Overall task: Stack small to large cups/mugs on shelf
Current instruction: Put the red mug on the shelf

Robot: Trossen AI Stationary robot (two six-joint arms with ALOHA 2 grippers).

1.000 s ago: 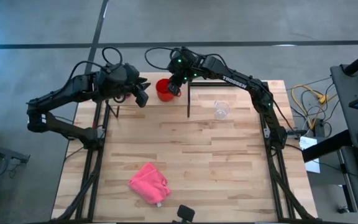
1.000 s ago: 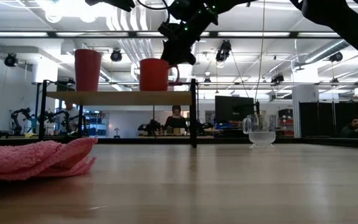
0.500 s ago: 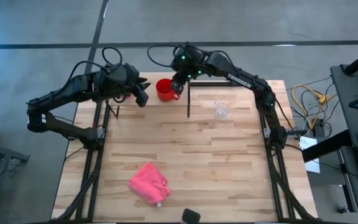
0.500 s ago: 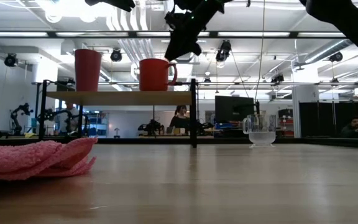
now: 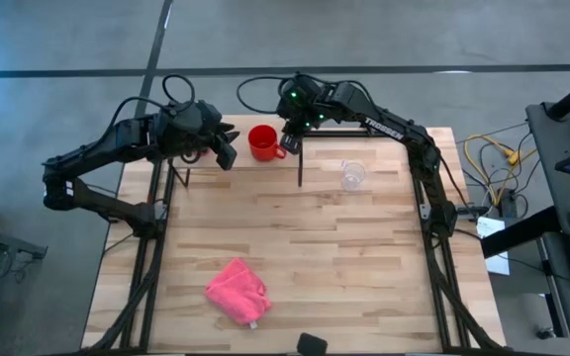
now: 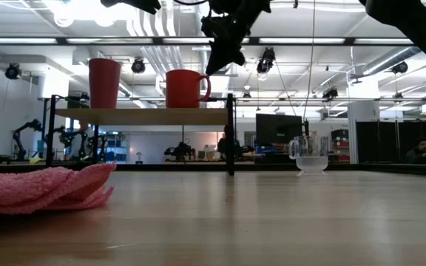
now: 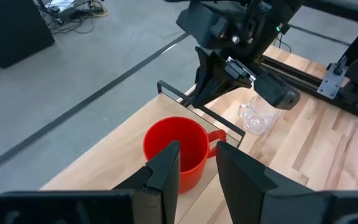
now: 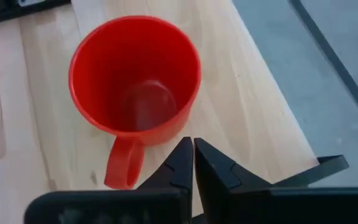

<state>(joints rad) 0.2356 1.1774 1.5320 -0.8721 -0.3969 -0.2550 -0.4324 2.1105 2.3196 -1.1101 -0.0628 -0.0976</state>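
The squat red mug [image 5: 261,141] stands upright on its base on the raised wooden shelf [image 6: 143,116], handle toward the table's right. The tall pink-red tumbler [image 6: 104,83] stands on the shelf to the mug's left; my left arm hides it in the high view. The small clear cup [image 5: 352,175] stands on the tabletop right of the shelf. My right gripper [image 8: 192,163] is shut and empty, just above and to the right of the mug's handle [image 8: 124,165]. My left gripper [image 7: 197,171] is open and empty, over the shelf left of the mug.
A pink cloth [image 5: 237,290] lies crumpled on the tabletop near its front edge. The shelf's black post [image 5: 300,166] stands between the mug and the clear cup. Bare tabletop lies between the shelf and the cloth. People show in the room far behind.
My right gripper has gone up and a little toward the table's right edge, away from the mug's handle, which it stood at a second ago. The mug has stayed upright on the shelf.
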